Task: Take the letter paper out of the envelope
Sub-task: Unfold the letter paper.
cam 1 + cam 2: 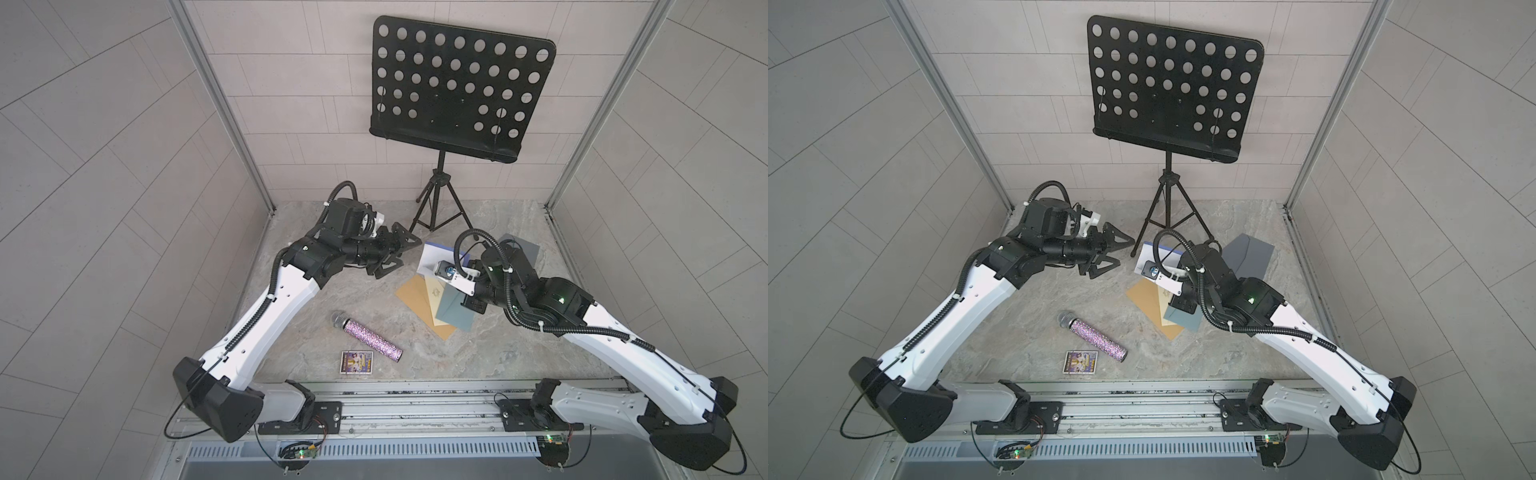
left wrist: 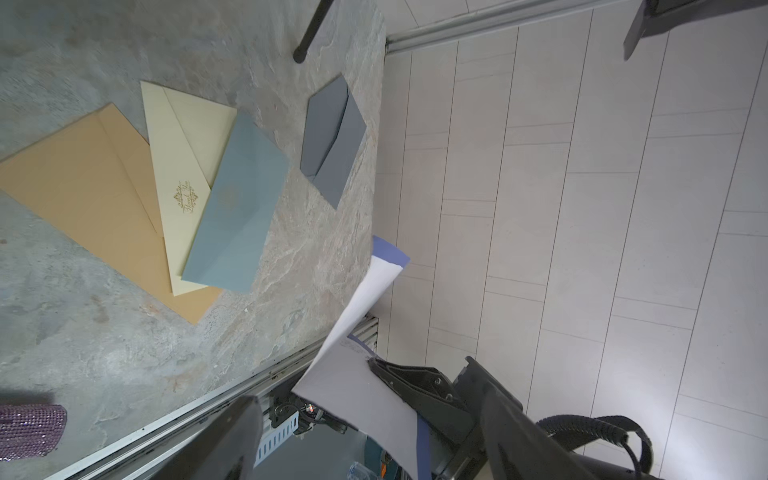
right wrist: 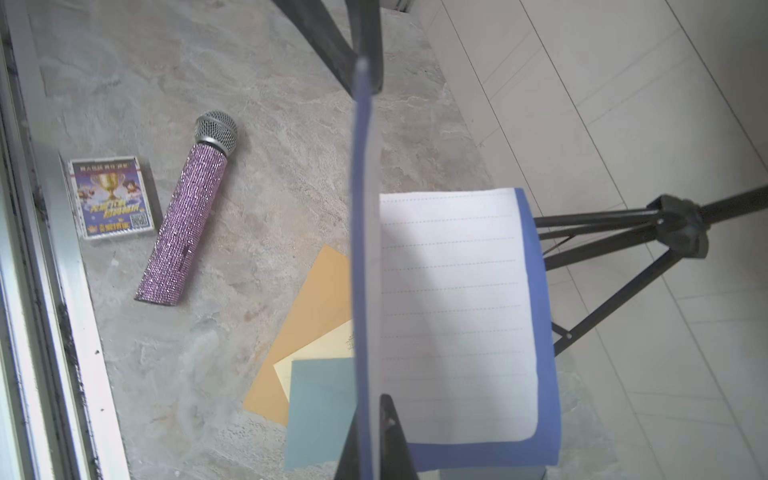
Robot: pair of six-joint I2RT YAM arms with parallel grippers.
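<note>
1. In both top views the left arm (image 1: 266,307) rises from its base at 7 o'clock. It reaches to about 11 o'clock on the table (image 1: 332,299), with the wrist roughly level and pointing toward 3 o'clock.
2. The right arm (image 1: 615,345) comes up from 5 o'clock and bends over the table's right half. Its wrist is aimed toward 10 o'clock, near the feet of the music stand (image 1: 457,83), which stands at 12 o'clock.
3. Three envelopes lie fanned and overlapping just right of centre. A tan envelope (image 2: 83,178) is at the bottom, a cream envelope (image 2: 178,137) with a gold emblem lies on it, and a blue-grey envelope (image 2: 237,208) is on top. Their contents cannot be told.
4. A dark grey envelope (image 1: 1250,253) lies alone at 2 o'clock, apart from the fan, with a flap seam showing.
5. The letter paper (image 3: 453,311) is white and ruled with a blue border. It is folded and held up off the table at about 1 o'clock, clear of every envelope.
6. The right pincer (image 3: 370,409) is clenched on the lower edge of the letter paper, one finger on each face.
7. The left pincer (image 1: 399,254) is released, its jaws spread wide. It grips nothing and sits near the paper at 11 o'clock without touching it.
8. A purple glitter microphone (image 1: 368,337) lies at 7 o'clock, with a small card box (image 1: 356,362) just beside it toward 6 o'clock.
</note>
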